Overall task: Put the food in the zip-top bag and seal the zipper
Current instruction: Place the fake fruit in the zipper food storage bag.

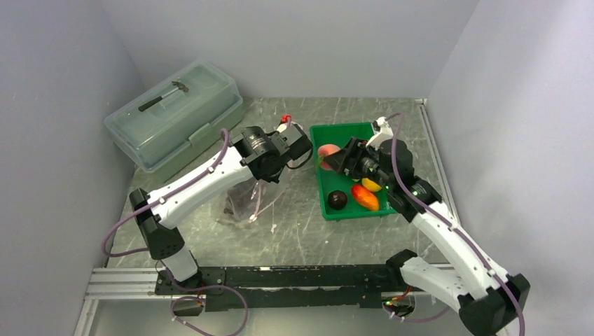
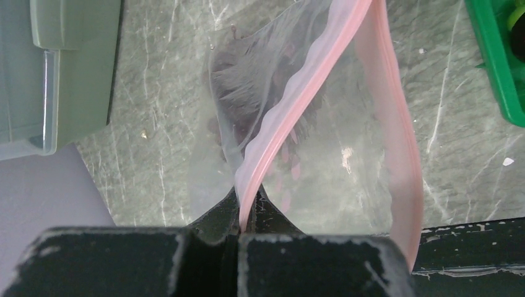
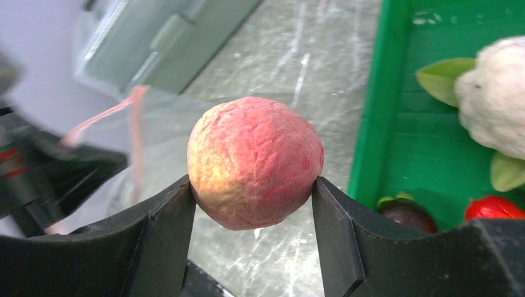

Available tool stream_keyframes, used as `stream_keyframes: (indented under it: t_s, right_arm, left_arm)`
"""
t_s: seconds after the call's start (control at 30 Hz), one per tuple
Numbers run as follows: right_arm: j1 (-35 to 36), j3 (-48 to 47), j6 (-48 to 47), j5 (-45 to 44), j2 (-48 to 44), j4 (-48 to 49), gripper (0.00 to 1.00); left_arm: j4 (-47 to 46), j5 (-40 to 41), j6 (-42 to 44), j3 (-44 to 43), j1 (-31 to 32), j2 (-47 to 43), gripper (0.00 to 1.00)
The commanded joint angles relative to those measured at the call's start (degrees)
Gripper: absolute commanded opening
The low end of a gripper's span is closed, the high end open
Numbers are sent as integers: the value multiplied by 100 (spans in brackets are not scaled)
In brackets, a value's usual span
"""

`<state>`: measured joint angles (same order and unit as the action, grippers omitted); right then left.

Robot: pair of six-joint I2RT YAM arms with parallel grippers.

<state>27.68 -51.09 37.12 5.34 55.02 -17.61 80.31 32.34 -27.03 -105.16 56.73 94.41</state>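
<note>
The right gripper (image 3: 252, 185) is clamping the pink-red peach (image 3: 255, 162) across its widest part, one black finger pressing on each side, and is holding it in the air just left of the green tray (image 3: 371, 124), facing the zip-top bag (image 2: 347, 154). The left gripper (image 2: 240, 216) is pinching one lip of the pale pink zipper (image 2: 291, 117) with its fingers drawn tight together, lifting the bag's mouth off the table (image 1: 294, 224) while the other lip is bowing away to the right and leaving a gap. The dark purple grape bunch (image 2: 247, 99) is lying inside the clear film. The cauliflower (image 3: 495, 93), plum (image 3: 405, 213) and red-orange pepper (image 3: 495, 207) are waiting in the tray, and a translucent lidded box (image 1: 175, 112) is sitting at the far left. The peach is looking light and firm, with a wrinkled skin giving the pads some purchase, though a round body may be prone to rolling out of a grip off its middle. The bag is looking thin, limp and slippery, so the zipper, probably its stiffest part, is the sensible place to hold it.
</note>
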Motion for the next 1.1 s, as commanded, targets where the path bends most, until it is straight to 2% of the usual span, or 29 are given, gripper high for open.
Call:
stream_keyframes:
  t_s: [0.0, 0.23, 0.47, 0.67, 0.87, 1.07]
  right_arm:
    - [39, 183, 29, 994, -666, 779, 27]
    - [65, 388, 76, 1811, -1194, 1288, 25]
    - [218, 557, 174, 2032, -1193, 1682, 23]
    - [617, 573, 177, 1874, -986, 1937, 23]
    - [1337, 264, -103, 1251, -668, 1835, 23]
    - [1604, 133, -199, 1002, -394, 1874, 23]
  left_arm:
    - [-218, -152, 7, -316, 57, 206, 0]
    - [-146, -116, -77, -540, 92, 406, 0]
    - [2, -81, -163, -724, 128, 442, 0]
    - [67, -60, -180, -786, 146, 370, 0]
    - [114, -44, -195, -792, 154, 367, 0]
    - [114, -59, -195, -779, 163, 304, 0]
